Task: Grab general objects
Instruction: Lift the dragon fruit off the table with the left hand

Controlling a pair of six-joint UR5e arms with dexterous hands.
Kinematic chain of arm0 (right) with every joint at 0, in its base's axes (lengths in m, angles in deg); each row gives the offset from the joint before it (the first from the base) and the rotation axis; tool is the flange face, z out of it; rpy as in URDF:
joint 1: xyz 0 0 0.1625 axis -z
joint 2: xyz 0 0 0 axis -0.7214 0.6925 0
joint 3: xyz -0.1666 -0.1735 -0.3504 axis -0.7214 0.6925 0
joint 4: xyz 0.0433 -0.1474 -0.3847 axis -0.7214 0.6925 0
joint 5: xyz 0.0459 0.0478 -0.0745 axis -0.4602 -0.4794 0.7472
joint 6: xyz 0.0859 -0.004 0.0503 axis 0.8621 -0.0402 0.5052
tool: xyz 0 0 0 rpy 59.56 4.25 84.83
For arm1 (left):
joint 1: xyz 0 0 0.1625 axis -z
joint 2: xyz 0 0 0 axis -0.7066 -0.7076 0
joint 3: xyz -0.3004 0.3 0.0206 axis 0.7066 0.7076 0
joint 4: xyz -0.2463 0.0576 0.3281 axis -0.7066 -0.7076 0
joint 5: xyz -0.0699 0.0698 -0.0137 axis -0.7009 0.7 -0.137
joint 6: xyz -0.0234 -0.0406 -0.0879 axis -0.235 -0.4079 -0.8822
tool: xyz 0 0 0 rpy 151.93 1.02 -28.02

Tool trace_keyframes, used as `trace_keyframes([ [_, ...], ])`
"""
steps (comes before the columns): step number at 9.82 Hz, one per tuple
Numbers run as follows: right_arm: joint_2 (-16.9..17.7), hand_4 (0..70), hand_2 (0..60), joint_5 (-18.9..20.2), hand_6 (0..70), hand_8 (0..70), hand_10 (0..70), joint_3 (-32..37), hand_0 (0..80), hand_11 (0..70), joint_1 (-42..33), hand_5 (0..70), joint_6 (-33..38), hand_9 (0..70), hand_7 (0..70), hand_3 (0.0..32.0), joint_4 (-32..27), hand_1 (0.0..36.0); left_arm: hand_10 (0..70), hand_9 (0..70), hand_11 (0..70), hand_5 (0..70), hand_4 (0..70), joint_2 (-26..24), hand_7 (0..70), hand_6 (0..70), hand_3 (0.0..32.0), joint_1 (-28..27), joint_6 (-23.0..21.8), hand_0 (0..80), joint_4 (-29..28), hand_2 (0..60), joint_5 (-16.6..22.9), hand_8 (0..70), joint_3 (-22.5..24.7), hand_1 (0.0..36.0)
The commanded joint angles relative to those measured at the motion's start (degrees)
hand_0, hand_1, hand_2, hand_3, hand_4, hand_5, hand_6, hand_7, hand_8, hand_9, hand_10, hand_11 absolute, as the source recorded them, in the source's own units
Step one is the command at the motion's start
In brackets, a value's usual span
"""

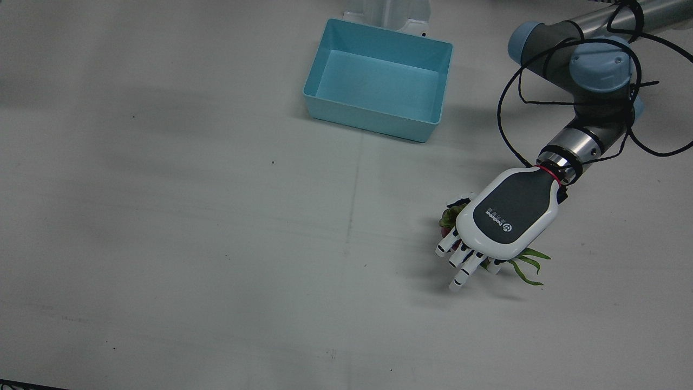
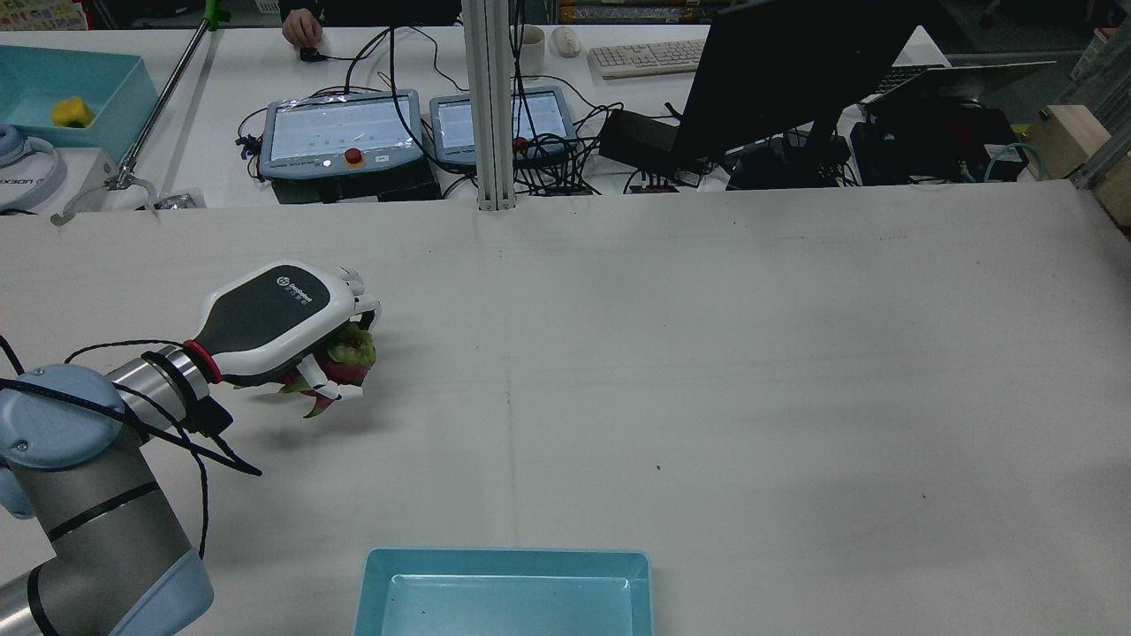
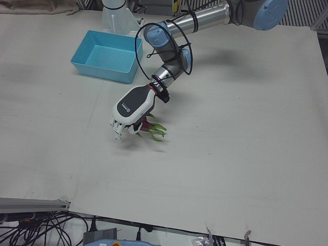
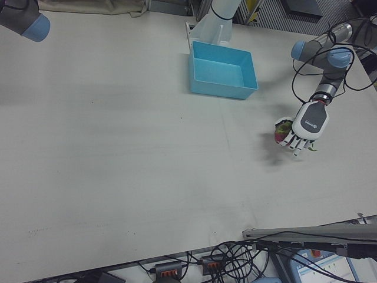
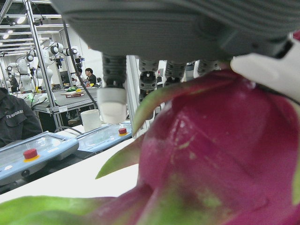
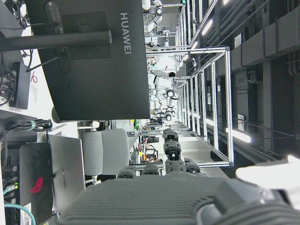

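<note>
Just one dragon fruit (image 2: 350,355), one bin (image 1: 379,79).

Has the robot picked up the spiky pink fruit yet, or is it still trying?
Done: the left hand has reached the dragon fruit and picked it up. In hand: its fingers curl around the fruit, and it is off the table. Left: maybe carrying it to the blue bin, which is empty.

A white table (image 1: 216,244) carries a blue bin (image 1: 379,81), seemingly empty.
</note>
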Motion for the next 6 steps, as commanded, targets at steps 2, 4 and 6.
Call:
trace_keyframes([
  [2,0.0,0.0,0.0,0.0,0.0,0.0,0.0,0.0,0.0,0.0,0.0,0.0,0.0,0.0,0.0,0.0,0.0,0.0,70.0,22.6,70.0,46.2,18.5,-5.4,70.0,40.4,0.6,1.9,-2.6,39.2,11.6,43.7,0.0,26.2,9.4,7.8],
  [4,0.0,0.0,0.0,0.0,0.0,0.0,0.0,0.0,0.0,0.0,0.0,0.0,0.0,0.0,0.0,0.0,0.0,0.0,70.0,21.2,70.0,45.5,18.0,-7.1,70.0,39.0,0.8,2.0,-6.2,39.7,14.8,42.7,3.3,25.1,11.5,8.0],
  [6,0.0,0.0,0.0,0.0,0.0,0.0,0.0,0.0,0.0,0.0,0.0,0.0,0.0,0.0,0.0,0.0,0.0,0.0,70.0,20.1,70.0,43.7,15.4,-7.3,70.0,36.5,1.6,1.5,-12.0,39.0,17.2,39.6,7.1,24.1,11.8,7.1],
])
